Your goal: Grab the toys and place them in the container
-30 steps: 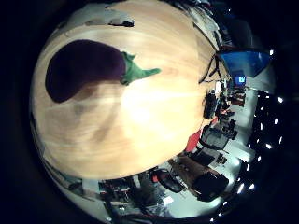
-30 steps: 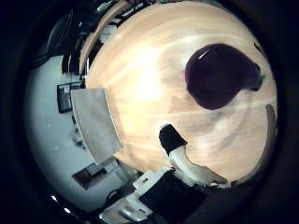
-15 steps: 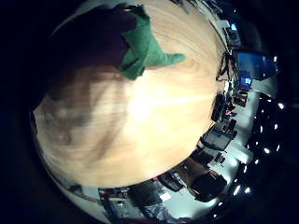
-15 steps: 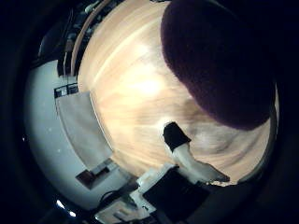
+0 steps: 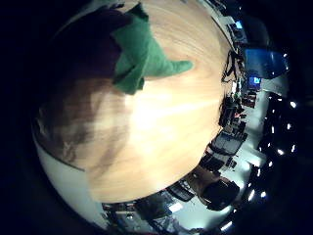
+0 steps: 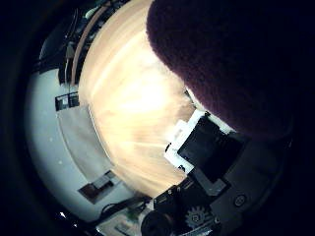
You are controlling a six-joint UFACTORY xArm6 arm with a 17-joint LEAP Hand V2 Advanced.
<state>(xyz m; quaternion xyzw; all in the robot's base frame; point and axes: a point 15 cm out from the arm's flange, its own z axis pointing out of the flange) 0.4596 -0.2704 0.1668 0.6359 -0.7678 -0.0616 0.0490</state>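
Robot hand (image 6: 206, 167) is hovering palm-down, very close over the purple eggplant toy (image 6: 226, 64) lying on the wooden table (image 5: 161, 132); one finger is curling in beside it, grasp unclear.

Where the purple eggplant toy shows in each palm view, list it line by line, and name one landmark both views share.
Little finger side palm view: the eggplant toy lies on the wooden table, its dark body partly in shadow, green leafy cap toward the table's middle.
Thumb side palm view: its purple body fills much of the picture, close to the palm, beside the hand; the cap is not in it.
Shared landmark: the wooden table.
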